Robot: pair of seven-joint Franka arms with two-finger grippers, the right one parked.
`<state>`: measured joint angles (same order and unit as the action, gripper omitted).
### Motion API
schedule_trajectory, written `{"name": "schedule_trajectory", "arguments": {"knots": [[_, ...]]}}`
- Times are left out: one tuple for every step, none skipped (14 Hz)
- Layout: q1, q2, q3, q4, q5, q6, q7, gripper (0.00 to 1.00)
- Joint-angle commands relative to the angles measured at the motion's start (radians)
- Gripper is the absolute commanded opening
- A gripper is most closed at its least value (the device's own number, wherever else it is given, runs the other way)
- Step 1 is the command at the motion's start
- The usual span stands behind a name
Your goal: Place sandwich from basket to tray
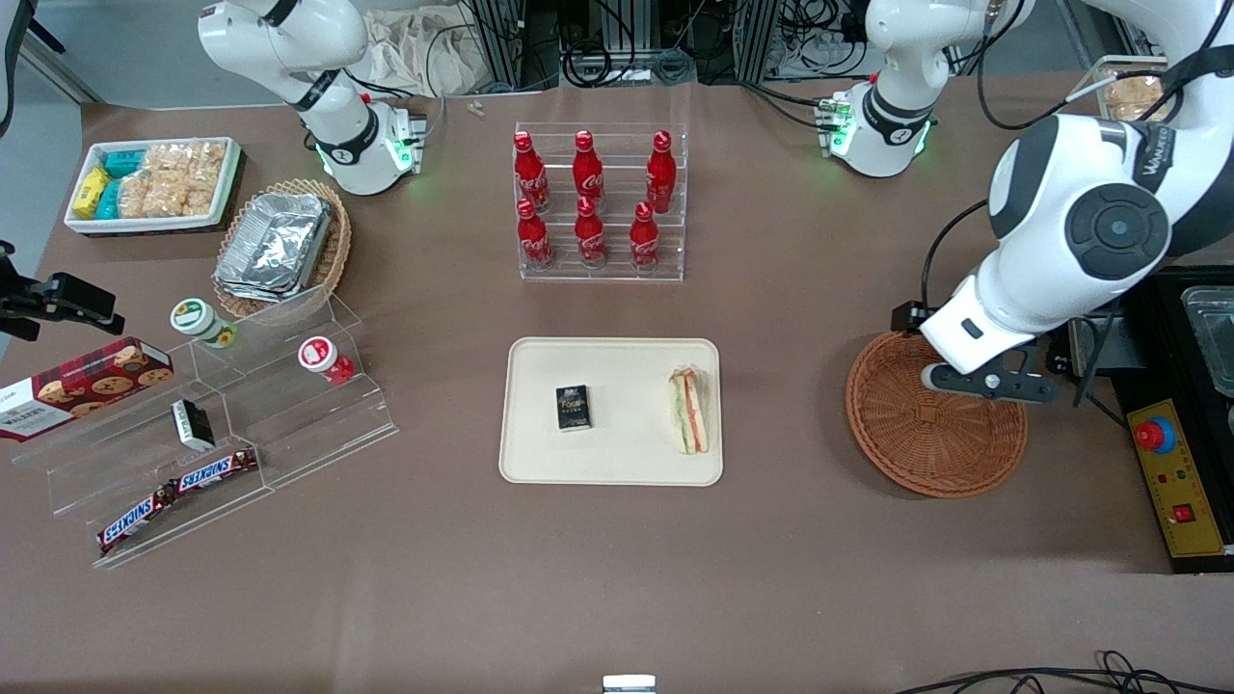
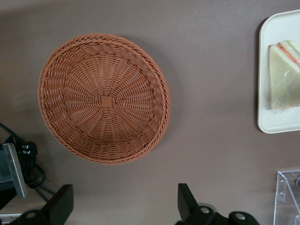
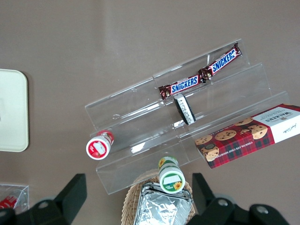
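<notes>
- Front view: the small triangular wedge sandwich [image 1: 689, 411], pale bread with green and orange-pink layers under clear wrap, is lying on the flat cream-coloured rectangular tray [image 1: 540, 463], close to the rim at the working arm's end. A small black box [image 1: 573, 407] is sitting apart from it on the same tray. The round reddish-brown woven wicker basket [image 1: 925, 443] is sitting empty, so the placing is already done. The left arm's gripper [image 1: 993, 384] is hovering over the basket's rim, though its fingers are hard to read from here.
- Left wrist view: the black fingertips [image 2: 63, 202] are standing spread wide, holding nothing. The basket [image 2: 104, 98] is showing tight radial weave around a small square centre and a braided rim. The sandwich [image 2: 284, 77] is gleaming glossy on the smooth, round-cornered tray [image 2: 276, 124].
- Right wrist view: only a corner of the tray [image 3: 11, 112] is showing.
</notes>
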<state>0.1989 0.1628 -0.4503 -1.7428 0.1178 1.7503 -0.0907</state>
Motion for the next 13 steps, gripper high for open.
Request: {"name": "schedule_trajectory", "arguments": {"knots": [[0.027, -0.055, -0.001, -0.027, -0.013, -0.009, 0.084, 1.0], [0.016, -0.057, 0.036, -0.027, -0.014, -0.009, 0.1, 1.0], [-0.01, -0.055, 0.08, -0.02, -0.014, -0.009, 0.124, 1.0], [-0.015, -0.055, 0.087, -0.018, -0.014, -0.009, 0.146, 1.0], [-0.018, -0.054, 0.088, -0.017, -0.015, -0.012, 0.152, 1.0], [-0.022, -0.046, 0.09, 0.003, -0.015, -0.031, 0.151, 1.0], [-0.038, -0.03, 0.09, 0.034, -0.015, -0.06, 0.148, 1.0], [-0.053, -0.001, 0.1, 0.078, -0.014, -0.084, 0.146, 1.0], [-0.077, 0.032, 0.117, 0.121, -0.012, -0.109, 0.143, 1.0], [-0.108, 0.056, 0.143, 0.161, -0.01, -0.139, 0.141, 1.0], [-0.127, 0.07, 0.16, 0.192, -0.007, -0.164, 0.147, 1.0], [-0.128, 0.082, 0.162, 0.209, -0.003, -0.17, 0.149, 1.0], [-0.128, 0.086, 0.162, 0.213, -0.003, -0.17, 0.151, 1.0]]}}
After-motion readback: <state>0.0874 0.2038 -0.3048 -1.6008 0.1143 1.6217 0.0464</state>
